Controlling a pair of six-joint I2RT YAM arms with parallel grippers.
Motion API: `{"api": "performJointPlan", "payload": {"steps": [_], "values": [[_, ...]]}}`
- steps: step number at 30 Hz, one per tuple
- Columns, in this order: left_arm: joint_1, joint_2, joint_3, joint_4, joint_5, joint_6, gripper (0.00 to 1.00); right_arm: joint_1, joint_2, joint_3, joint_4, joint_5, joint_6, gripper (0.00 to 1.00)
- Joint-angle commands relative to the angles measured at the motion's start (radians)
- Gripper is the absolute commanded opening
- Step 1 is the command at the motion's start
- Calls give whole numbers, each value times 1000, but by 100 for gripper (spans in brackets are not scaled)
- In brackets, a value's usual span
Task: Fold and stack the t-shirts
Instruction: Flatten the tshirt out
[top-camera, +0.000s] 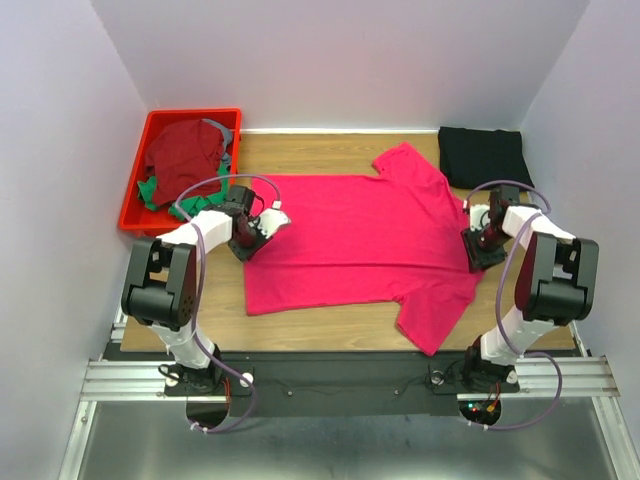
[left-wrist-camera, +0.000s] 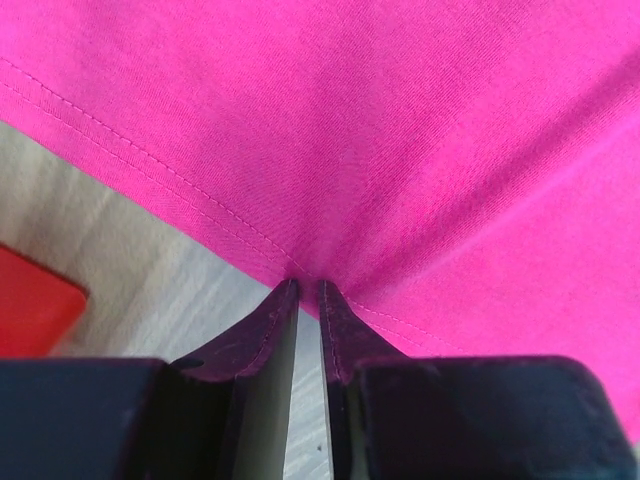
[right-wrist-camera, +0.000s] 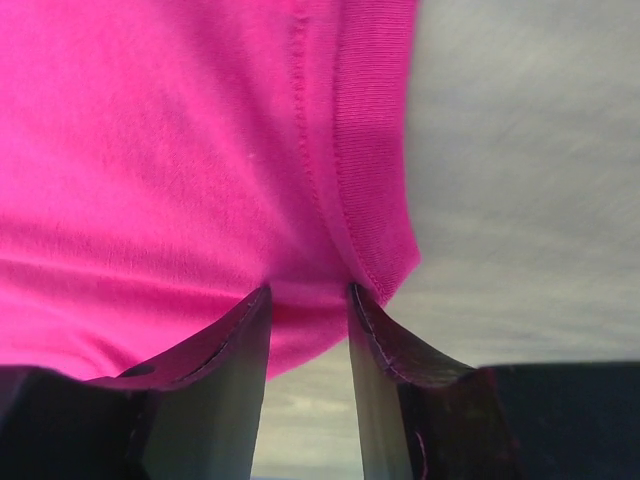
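Left gripper (left-wrist-camera: 308, 285) and right gripper (right-wrist-camera: 310, 290) are at opposite edges of the pink t-shirt (top-camera: 360, 235); they should lift evenly, holding it taut.

A red rectangular plastic bin (top-camera: 133, 200) sits at the far left corner of the light wooden worktop (top-camera: 310, 150), close against the plain white walls (top-camera: 340, 60). A grooved aluminium rail frame (top-camera: 120, 380) runs along the worktop's near edge.
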Motion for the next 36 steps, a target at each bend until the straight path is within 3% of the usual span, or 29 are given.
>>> {"api": "performJointPlan", "payload": {"steps": [1, 5, 8, 9, 11, 16, 22, 25, 30, 36], "values": [[8, -24, -80, -137, -38, 60, 25, -12, -88, -68, -101, -21, -76, 43], [8, -73, -72, -196, 14, 87, 27, -12, -153, -33, -188, -114, -119, 49], [10, -90, 36, -255, 81, 84, 33, -12, -144, 147, -198, -238, -84, 60], [10, -81, 120, -277, 134, 64, 35, -12, -94, 262, -195, -272, -67, 69], [10, -61, 216, -291, 208, 33, 37, -12, -23, 408, -192, -373, -9, 74], [16, 8, 443, -196, 259, -103, 43, -4, 233, 790, -88, -482, 175, 77], [48, 131, 630, -50, 242, -274, 43, 65, 632, 1332, 14, -449, 353, 77], [69, 201, 720, -67, 242, -309, 43, 123, 745, 1430, 121, -377, 362, 80], [88, 272, 807, -130, 225, -311, 43, 175, 852, 1417, 379, -311, 396, 85], [89, 275, 782, -137, 201, -289, 43, 203, 1019, 1510, 448, -324, 405, 85]]}}
